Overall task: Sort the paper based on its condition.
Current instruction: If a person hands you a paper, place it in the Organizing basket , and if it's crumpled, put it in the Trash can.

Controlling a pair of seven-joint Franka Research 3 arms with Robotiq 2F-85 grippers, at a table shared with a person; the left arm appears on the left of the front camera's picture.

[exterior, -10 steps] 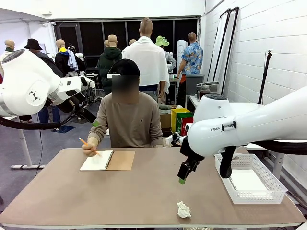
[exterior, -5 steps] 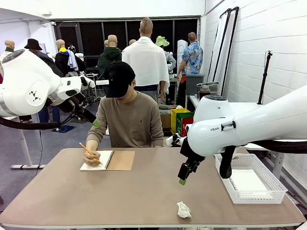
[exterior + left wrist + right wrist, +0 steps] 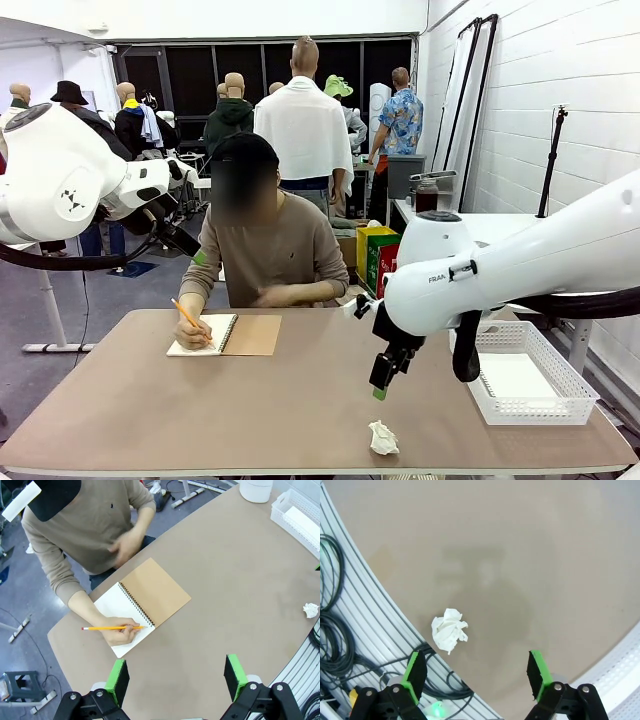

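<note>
Paper in two conditions lies toward the right of the front view, but the left side shows where it likely comes from. At the left of that view a person's hand (image 3: 188, 328) holds a pencil to the open notebook (image 3: 225, 334), which suggests new sheets may follow. The left gripper (image 3: 175, 661) hangs high over that end of the table (image 3: 250, 410) with its fingers spread wide and nothing between them. It is probably held there out of the writer's way. At lower centre the crumpled paper (image 3: 382, 437) sits alone near the table's near edge, well apart from the notebook. Just above and slightly behind it, the right gripper (image 3: 380, 385) points downward, its green pads apart and empty. In the right wrist view the ball lies just ahead of the gap between the pads, slightly off the midline. The hand looks set to descend on it and would need to shift sideways only a little, if at all. At the right, the white basket (image 3: 530, 410) holds a flat white sheet (image 3: 515, 378), which appears to be where smooth paper goes.
</note>
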